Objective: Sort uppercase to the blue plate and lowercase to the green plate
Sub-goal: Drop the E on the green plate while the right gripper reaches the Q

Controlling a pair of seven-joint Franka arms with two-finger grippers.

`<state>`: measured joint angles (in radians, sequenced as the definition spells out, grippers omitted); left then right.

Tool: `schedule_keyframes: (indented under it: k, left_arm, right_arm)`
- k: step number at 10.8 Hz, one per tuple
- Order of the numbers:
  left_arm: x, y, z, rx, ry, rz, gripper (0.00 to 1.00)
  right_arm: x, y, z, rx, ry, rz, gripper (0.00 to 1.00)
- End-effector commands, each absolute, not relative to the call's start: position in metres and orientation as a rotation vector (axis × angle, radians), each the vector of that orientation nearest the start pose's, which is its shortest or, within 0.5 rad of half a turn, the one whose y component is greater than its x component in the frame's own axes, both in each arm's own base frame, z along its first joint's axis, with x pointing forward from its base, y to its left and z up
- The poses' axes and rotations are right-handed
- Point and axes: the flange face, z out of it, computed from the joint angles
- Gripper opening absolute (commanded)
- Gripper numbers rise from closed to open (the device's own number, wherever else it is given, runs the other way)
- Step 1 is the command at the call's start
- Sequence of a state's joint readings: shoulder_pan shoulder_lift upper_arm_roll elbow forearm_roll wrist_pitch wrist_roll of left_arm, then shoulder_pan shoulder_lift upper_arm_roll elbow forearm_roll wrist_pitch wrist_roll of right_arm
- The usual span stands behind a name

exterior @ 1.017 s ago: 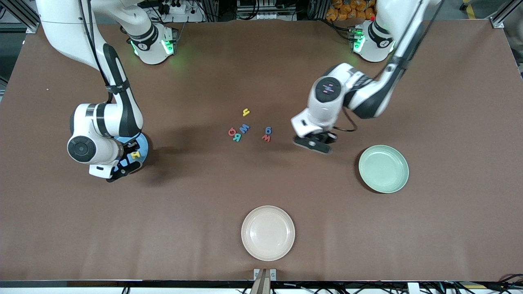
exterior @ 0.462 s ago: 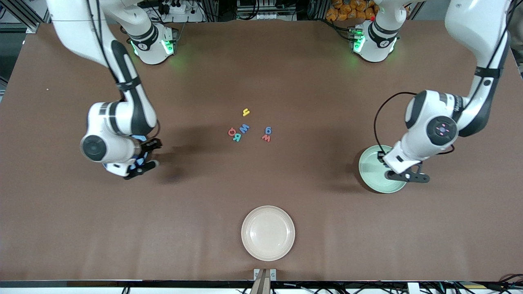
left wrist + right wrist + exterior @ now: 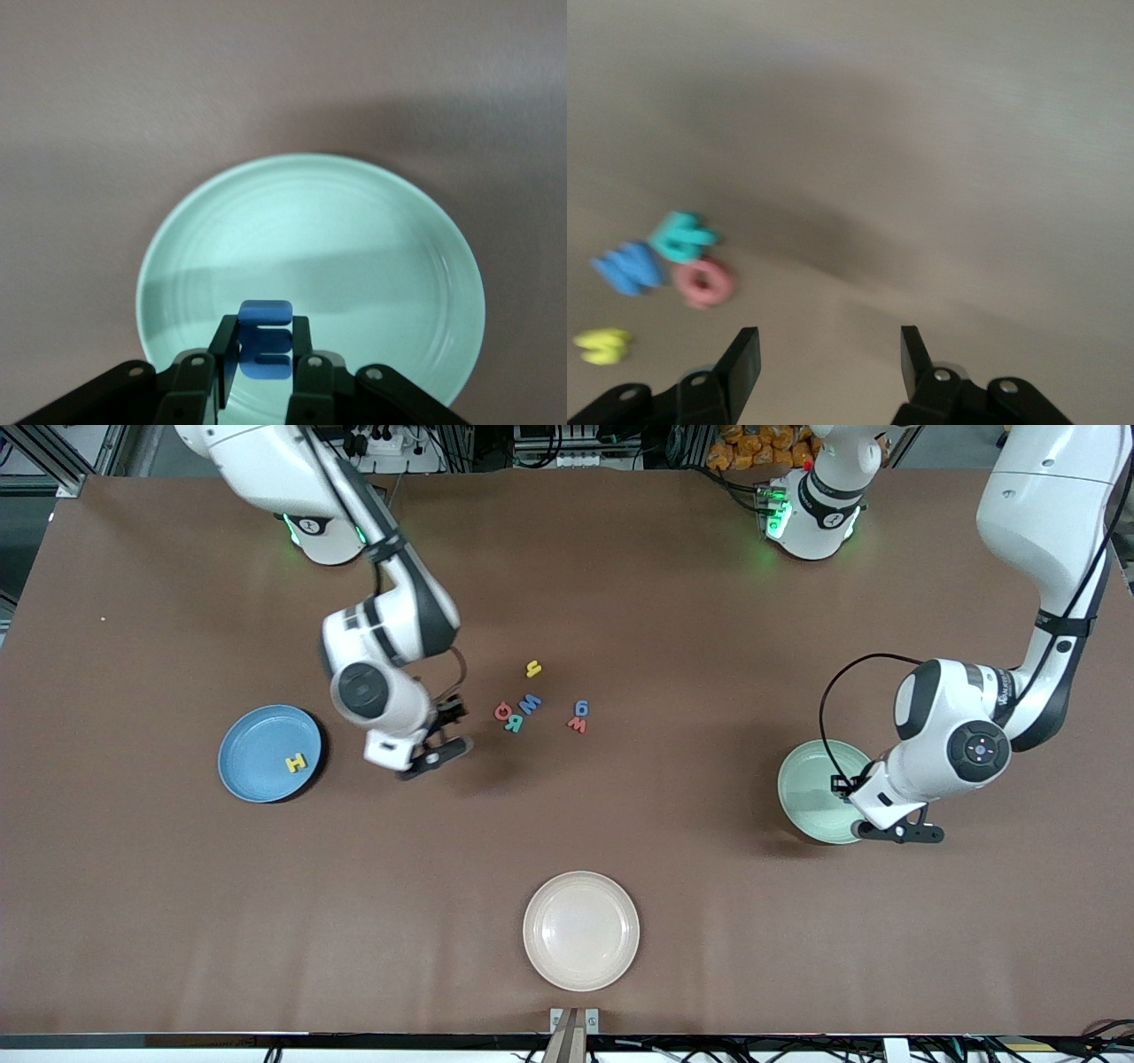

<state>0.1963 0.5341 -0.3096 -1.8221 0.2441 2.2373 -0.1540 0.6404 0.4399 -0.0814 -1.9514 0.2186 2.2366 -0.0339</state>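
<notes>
overall, in the front view the right gripper (image 3: 436, 737) hung over bare table between the blue plate (image 3: 257, 766) and the cluster of letters, its arm reaching down from the base at the top and bent at the elbow. its fingers were hard to judge from here. the yellow capital h (image 3: 295, 762) lay flat on the blue plate, toward the rim nearest the letters. in the cluster the red round letter (image 3: 503, 710), teal r (image 3: 514, 724) and blue w (image 3: 530, 704) sat close together; the yellow lowercase h (image 3: 532, 669) lay farther from the camera, and the blue round letter (image 3: 581, 708) and red w (image 3: 577, 725) lay just beside each other toward the left arm's end. the left gripper (image 3: 897, 831) hovered over the edge of the green plate (image 3: 811, 797), its arm folded down from above. a cream plate (image 3: 580, 930) sat nearest the camera.

next, in the left wrist view the left gripper (image 3: 259, 352) was clenched on a blue foam letter (image 3: 264, 340), held over the green plate (image 3: 354, 230); the letter read like an e or m.

lastly, in the right wrist view the right gripper (image 3: 828, 354) stood released, fingers wide apart and holding nothing. the blurred teal r (image 3: 682, 237), blue w (image 3: 627, 269), red round letter (image 3: 703, 282) and yellow lowercase h (image 3: 602, 345) lay on the table.
</notes>
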Motion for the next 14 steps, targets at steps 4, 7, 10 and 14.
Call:
schedule_keyframes:
  k: [4,7,10,14]
  left_arm:
    - [0.652,-0.052,0.321,-3.061,0.126,0.029,1.0]
    - [0.65,-0.064,0.378,-3.038,0.166,-0.022,1.0]
    - [0.644,-0.072,0.434,-3.02,0.171,-0.124,1.0]
    - [0.636,-0.082,0.482,-3.065,0.134,-0.148,1.0]
  right_arm:
    - [0.463,0.381,0.206,-2.954,-0.75,0.177,0.68]
    - [0.455,0.375,0.195,-2.945,-0.832,0.201,0.66]
    - [0.45,0.374,0.178,-2.951,-0.816,0.158,0.6]
    - [0.448,0.376,0.176,-2.966,-0.768,0.175,0.58]
